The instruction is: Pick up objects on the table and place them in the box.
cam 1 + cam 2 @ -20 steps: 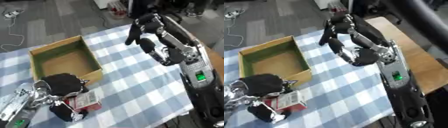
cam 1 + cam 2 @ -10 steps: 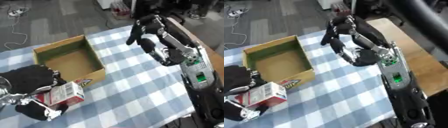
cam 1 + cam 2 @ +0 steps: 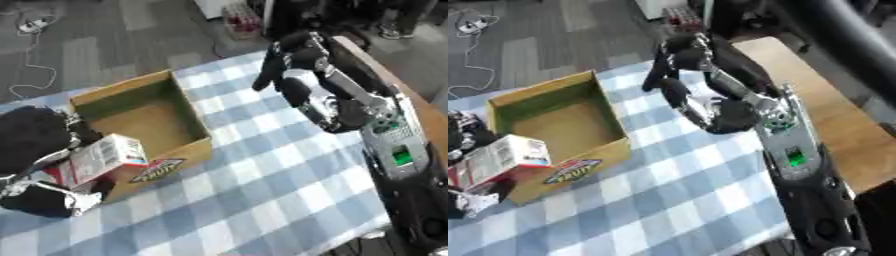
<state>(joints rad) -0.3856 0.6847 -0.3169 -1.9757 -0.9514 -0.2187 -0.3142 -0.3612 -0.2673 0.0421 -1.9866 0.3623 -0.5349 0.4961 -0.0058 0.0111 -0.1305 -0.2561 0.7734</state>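
Blue-checked tablecloth [image 3: 262, 185] over wooden table [image 3: 842, 130]; grey floor [image 3: 114, 45], perhaps carpet.

So there's an open cardboard box [image 3: 144, 125], tan, with greenish inner walls and a bare brown floor, sitting upright on the blue-and-white checked worktop [image 3: 280, 190] a bit askew. Front wall has an oval logo, lettering reads "FRUIT". The object is a small white carton [image 3: 101, 160] with red and blue print, tilted, lifted off the cloth and held at the box's near-left corner, just over the rim, in the left robot hand [image 3: 39, 165]
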